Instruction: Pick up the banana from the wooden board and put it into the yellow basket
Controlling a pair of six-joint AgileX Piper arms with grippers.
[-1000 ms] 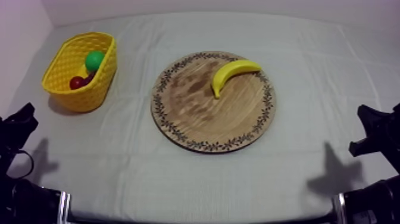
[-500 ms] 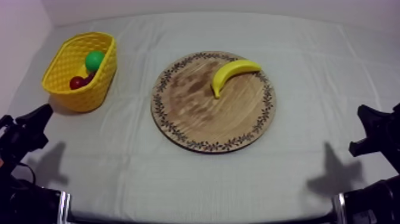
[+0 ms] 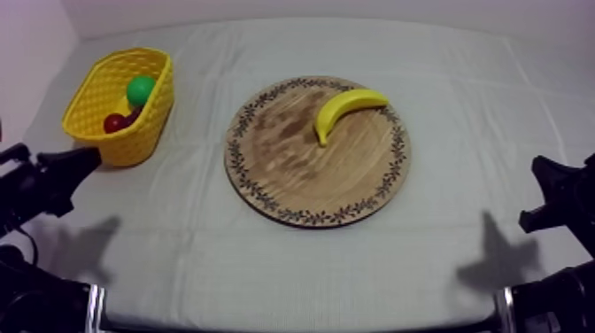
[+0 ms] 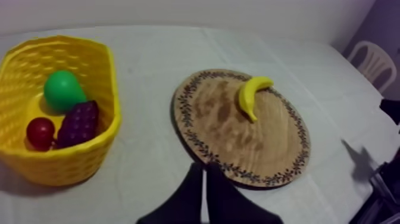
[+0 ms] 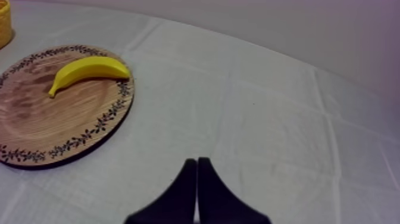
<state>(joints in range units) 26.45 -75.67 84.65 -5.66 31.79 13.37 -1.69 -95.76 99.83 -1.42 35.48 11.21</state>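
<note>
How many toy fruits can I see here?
4: banana on the wooden board; pear, grapes and small red fruit in the yellow basket. More may be hidden beneath.

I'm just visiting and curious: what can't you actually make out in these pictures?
- Left wrist view: the near wall of the basket hides the lower parts of the grapes and small red fruit.
- Right wrist view: the picture's edge cuts off the basket and part of the board.
- All views: the banana hides its underside against the board.
- Left wrist view: a white chair beyond the table is cut off by the edge.
</note>
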